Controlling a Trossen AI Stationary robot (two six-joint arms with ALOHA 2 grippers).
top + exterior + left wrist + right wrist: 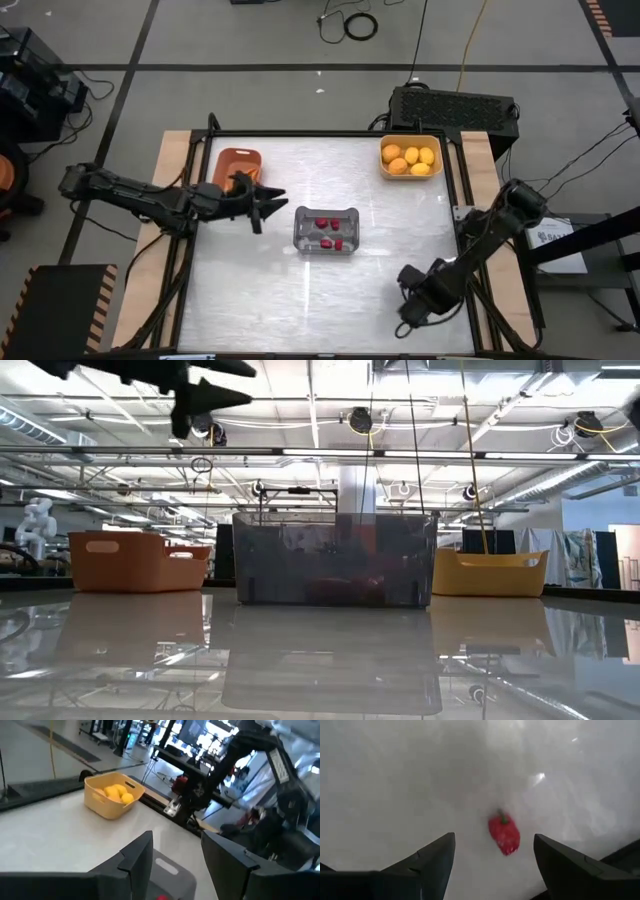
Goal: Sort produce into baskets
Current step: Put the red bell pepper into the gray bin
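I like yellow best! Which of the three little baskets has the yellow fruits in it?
The yellow plastic basket at the table's far right corner holds the round yellow-orange fruits. The grey see-through basket in the middle holds red berries, and the orange-brown basket sits far left.

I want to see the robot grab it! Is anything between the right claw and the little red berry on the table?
No. In the right wrist view, only bare table lies between the open right claw and the red berry.

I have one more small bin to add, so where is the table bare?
Bare: the near-left corner in front of the left gripper, and the stretch between the grey basket and the yellow basket. Crowded: around the terracotta basket, and near-right, where the right gripper hangs over a red berry.
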